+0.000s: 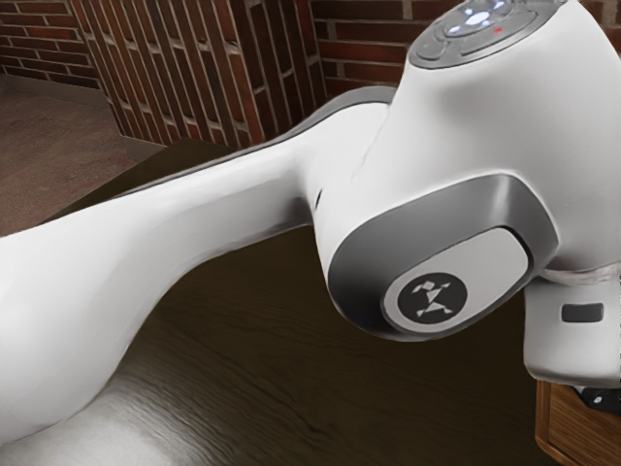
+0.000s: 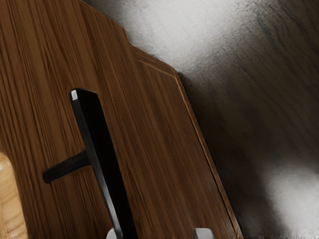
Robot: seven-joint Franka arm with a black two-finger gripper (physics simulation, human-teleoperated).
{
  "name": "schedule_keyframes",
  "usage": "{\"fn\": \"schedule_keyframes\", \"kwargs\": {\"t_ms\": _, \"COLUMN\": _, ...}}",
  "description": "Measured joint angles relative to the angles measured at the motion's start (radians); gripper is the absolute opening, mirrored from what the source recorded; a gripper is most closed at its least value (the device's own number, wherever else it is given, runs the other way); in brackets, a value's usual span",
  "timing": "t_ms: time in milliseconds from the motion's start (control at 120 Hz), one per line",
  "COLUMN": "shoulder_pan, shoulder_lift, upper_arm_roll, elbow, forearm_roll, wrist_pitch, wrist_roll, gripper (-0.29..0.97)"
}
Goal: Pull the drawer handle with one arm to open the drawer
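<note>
Drawer (image 2: 149, 129) front, wrist view: you have warm brown wood, grain running lengthwise, with a thin raised border near its edge. Handle (image 2: 99, 149): a slim, glossy black bar held off the front on a short black post (image 2: 65, 168); its squared end catches the light. A paler wood strip (image 2: 7, 199) lies beside the front, on the far side of the handle from the tabletop (image 2: 259, 99). Claw (image 2: 157, 234) released: two pale fingertips (image 2: 202, 233) stand apart, one just beside the bar, the other well clear of it, so nothing is gripped. Position: the drawer sits on the tabletop; a corner of it shows at the exterior view's lower right, under the hand end of the arm (image 1: 194, 252). You cannot tell from either view whether it is pulled out at all. Tabletop: very dark wood grain with soft pale patches of glare. Arm: white shell, grey joint cap with a small emblem, coming in from the exterior view's left. Room: red-brown brick wall (image 1: 369, 39) behind, a block of vertical brick strips (image 1: 184, 68) in front of it toward the exterior view's left, and dull brown floor (image 1: 49, 146) beyond the tabletop's edge.
</note>
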Motion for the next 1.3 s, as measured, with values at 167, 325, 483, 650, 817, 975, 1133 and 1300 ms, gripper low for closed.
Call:
{"fn": "schedule_keyframes", "kwargs": {"t_ms": 167, "shoulder_pan": -0.041, "shoulder_lift": -0.095, "upper_arm_roll": 0.053, "elbow": -0.104, "forearm_roll": -0.007, "wrist_pitch": 0.018, "wrist_roll": -0.003, "gripper": 0.06}}
{"fn": "schedule_keyframes", "kwargs": {"t_ms": 325, "shoulder_pan": -0.045, "shoulder_lift": -0.183, "upper_arm_roll": 0.057, "elbow": -0.21, "forearm_roll": -0.024, "wrist_pitch": 0.036, "wrist_roll": -0.012, "gripper": 0.04}}
{"fn": "schedule_keyframes", "kwargs": {"t_ms": 483, "shoulder_pan": -0.046, "shoulder_lift": -0.262, "upper_arm_roll": 0.053, "elbow": -0.316, "forearm_roll": -0.027, "wrist_pitch": 0.084, "wrist_roll": -0.025, "gripper": 0.03}}
{"fn": "schedule_keyframes", "kwargs": {"t_ms": 650, "shoulder_pan": -0.065, "shoulder_lift": -0.296, "upper_arm_roll": 0.061, "elbow": -0.358, "forearm_roll": -0.025, "wrist_pitch": 0.133, "wrist_roll": -0.041, "gripper": 0.04}}
{"fn": "schedule_keyframes", "kwargs": {"t_ms": 817, "shoulder_pan": -0.078, "shoulder_lift": -0.362, "upper_arm_roll": 0.063, "elbow": -0.442, "forearm_roll": -0.032, "wrist_pitch": 0.165, "wrist_roll": -0.063, "gripper": 0.04}}
{"fn": "schedule_keyframes", "kwargs": {"t_ms": 975, "shoulder_pan": -0.103, "shoulder_lift": -0.43, "upper_arm_roll": 0.063, "elbow": -0.515, "forearm_roll": -0.036, "wrist_pitch": 0.184, "wrist_roll": -0.086, "gripper": 0.04}}
{"fn": "schedule_keyframes", "kwargs": {"t_ms": 1133, "shoulder_pan": -0.115, "shoulder_lift": -0.494, "upper_arm_roll": 0.063, "elbow": -0.592, "forearm_roll": -0.06, "wrist_pitch": 0.198, "wrist_roll": -0.109, "gripper": 0.05}}
{"fn": "schedule_keyframes", "kwargs": {"t_ms": 1300, "shoulder_pan": -0.124, "shoulder_lift": -0.561, "upper_arm_roll": 0.058, "elbow": -0.657, "forearm_roll": -0.086, "wrist_pitch": 0.207, "wrist_roll": -0.128, "gripper": 0.04}}
